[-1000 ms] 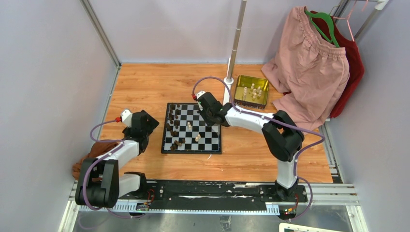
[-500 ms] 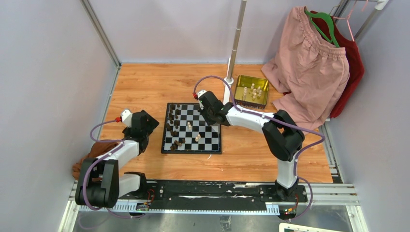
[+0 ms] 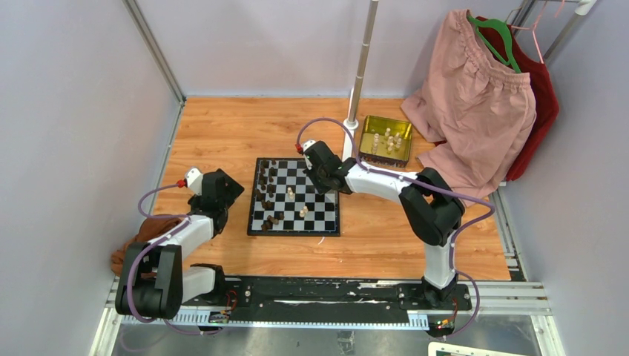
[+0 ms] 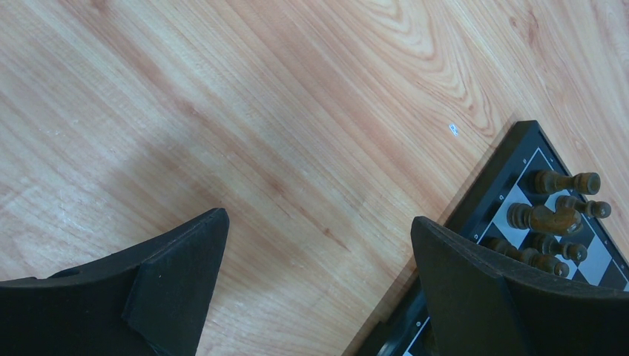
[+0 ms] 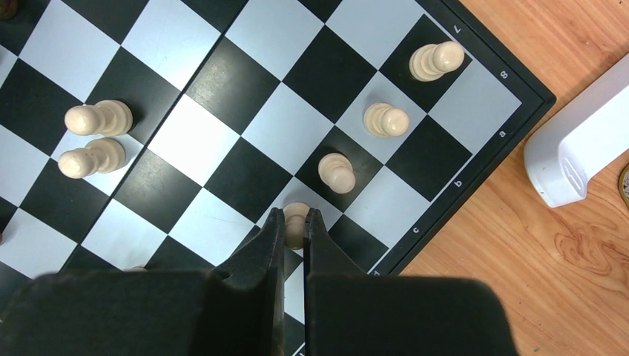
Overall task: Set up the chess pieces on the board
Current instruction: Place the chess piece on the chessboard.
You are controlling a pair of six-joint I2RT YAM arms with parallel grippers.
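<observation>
1. A wooden table between grey walls; the board lies mid-table between the arms.
2. The right claw pinches narrow on an upright cream pawn near the board's right edge.
3. Three placed pawns run in line just beyond it; its square looks to be straight below.
4. The left claw gapes wide over bare wood, left of the board.

One board, one gold tin, two garments, at least six cream chess pieces on the board
</observation>
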